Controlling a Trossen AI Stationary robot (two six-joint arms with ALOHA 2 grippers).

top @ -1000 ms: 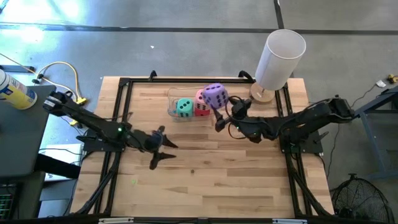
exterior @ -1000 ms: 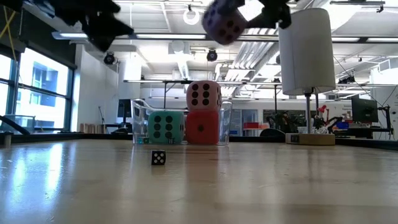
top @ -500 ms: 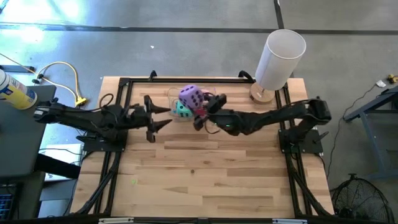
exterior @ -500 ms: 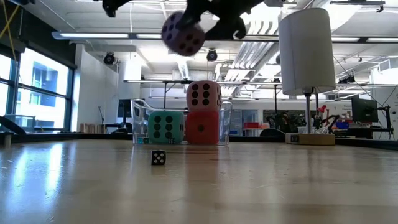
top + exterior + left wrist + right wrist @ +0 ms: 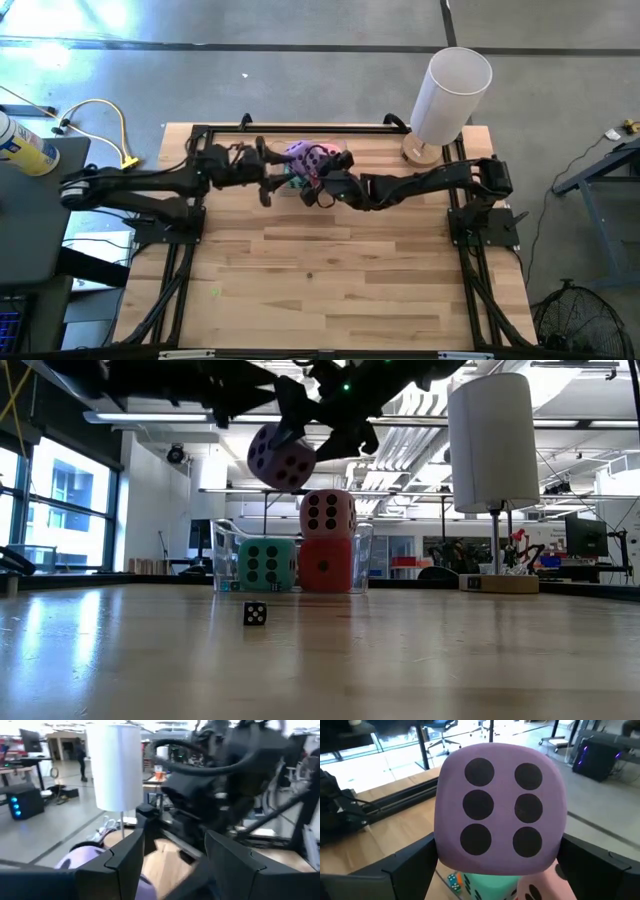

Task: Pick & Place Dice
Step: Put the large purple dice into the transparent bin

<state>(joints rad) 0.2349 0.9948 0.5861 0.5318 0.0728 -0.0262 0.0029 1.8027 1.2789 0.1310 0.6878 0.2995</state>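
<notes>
Right gripper (image 5: 322, 180) squeezing purple die (image 5: 305, 158) by two flat sides, up in air over teal die (image 5: 266, 564) at table's 12 o'clock. Looks soft and light. Left gripper (image 5: 268, 175) part open nearby.

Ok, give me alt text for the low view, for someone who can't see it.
The right gripper holds a purple die in the air above a teal die, beside a pink die stacked on a red die in a clear container.
</notes>
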